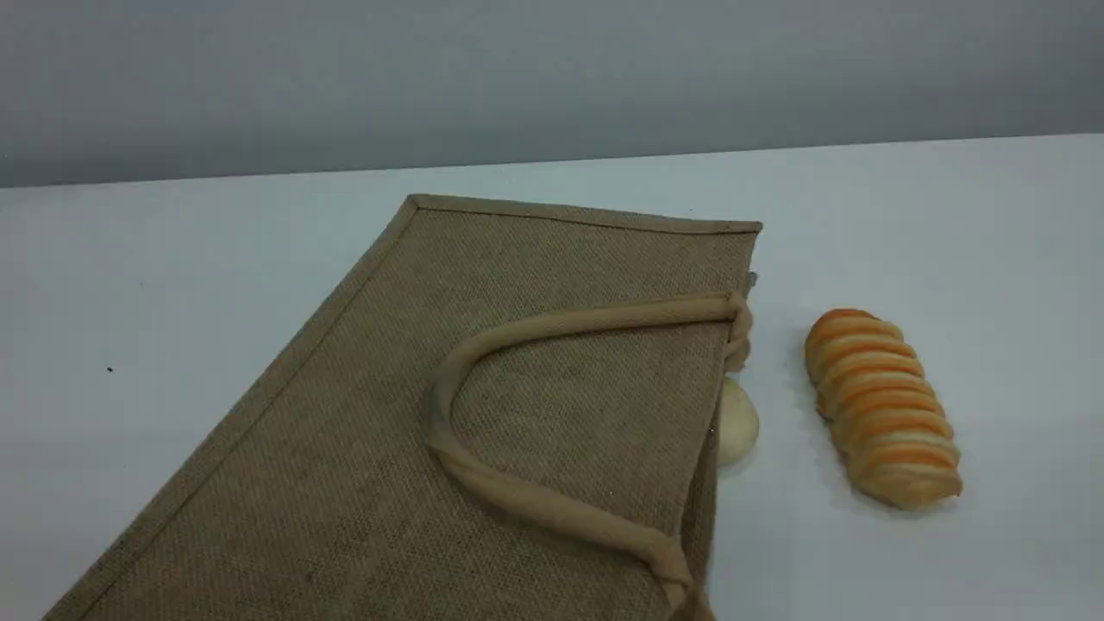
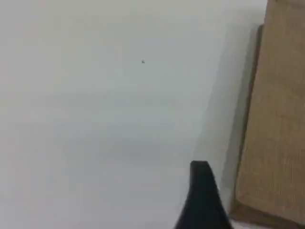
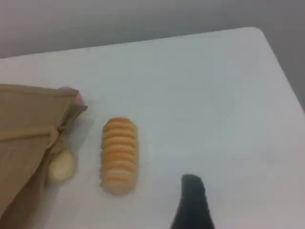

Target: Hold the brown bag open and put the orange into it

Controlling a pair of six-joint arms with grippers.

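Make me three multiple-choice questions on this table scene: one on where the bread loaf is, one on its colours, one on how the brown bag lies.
1. Where is the bread loaf relative to the brown bag?
A. On top of it. B. On the table to its right, apart. C. Inside it.
2. What colours are the loaf's ridges?
A. Green and white. B. Blue and black. C. Orange and cream.
3. How is the bag?
A. Lying flat, a handle folded over it. B. Standing upright. C. Hanging from a gripper.
Answers: 1 B, bare table shows between loaf and bag; 2 C, the stripes alternate orange and cream; 3 A, its side lies flat on the table.
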